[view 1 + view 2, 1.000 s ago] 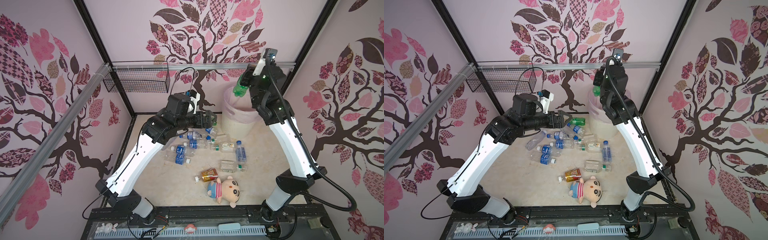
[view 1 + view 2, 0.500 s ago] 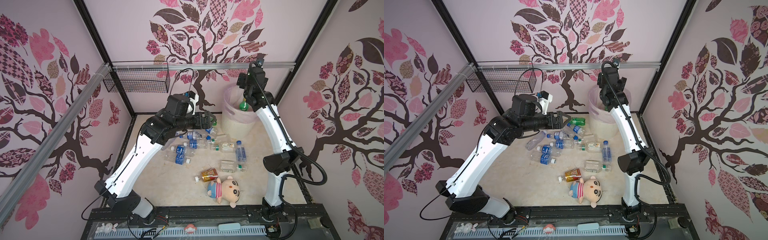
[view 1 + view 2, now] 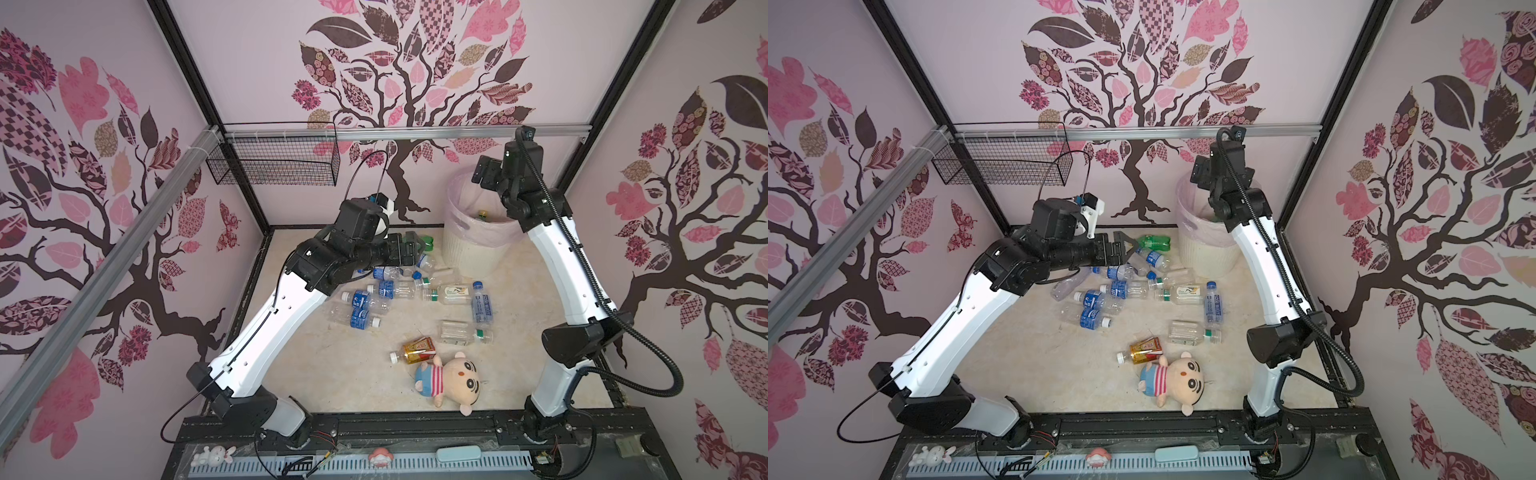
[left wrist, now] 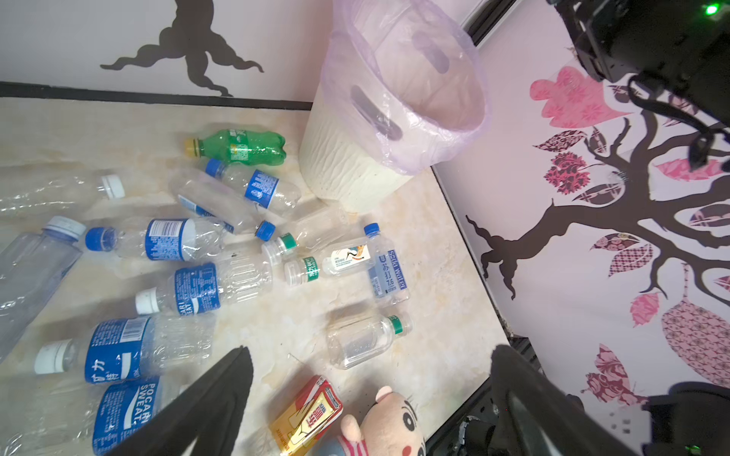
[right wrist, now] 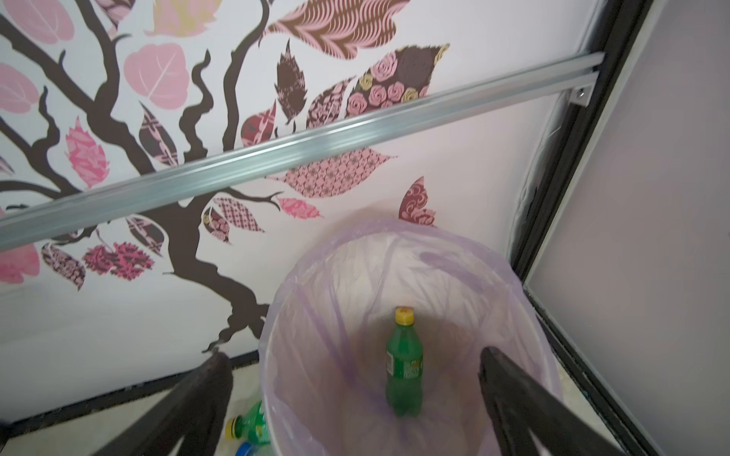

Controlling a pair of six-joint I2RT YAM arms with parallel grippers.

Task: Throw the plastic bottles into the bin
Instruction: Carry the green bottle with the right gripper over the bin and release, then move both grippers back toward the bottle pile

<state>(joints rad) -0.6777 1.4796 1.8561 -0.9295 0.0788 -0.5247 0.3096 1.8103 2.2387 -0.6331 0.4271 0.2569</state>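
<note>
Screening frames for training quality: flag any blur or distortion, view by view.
Both top views: sharp, evenly lit, but wide-angle, the frame posts splay outward. Left wrist view: floor bottles crisp, left claw out of focus. Right wrist view: right claw blurred, green bottle in the bin slightly soft.

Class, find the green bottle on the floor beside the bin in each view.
Top view: green bottle half hidden, left of the bin.
Top view: green bottle in full, left of the bin.
Left wrist: green bottle beside the bin's base.
Right wrist: green bottle outside the bin wall, partly hidden by it.
Shared landmark: the bin.
</note>
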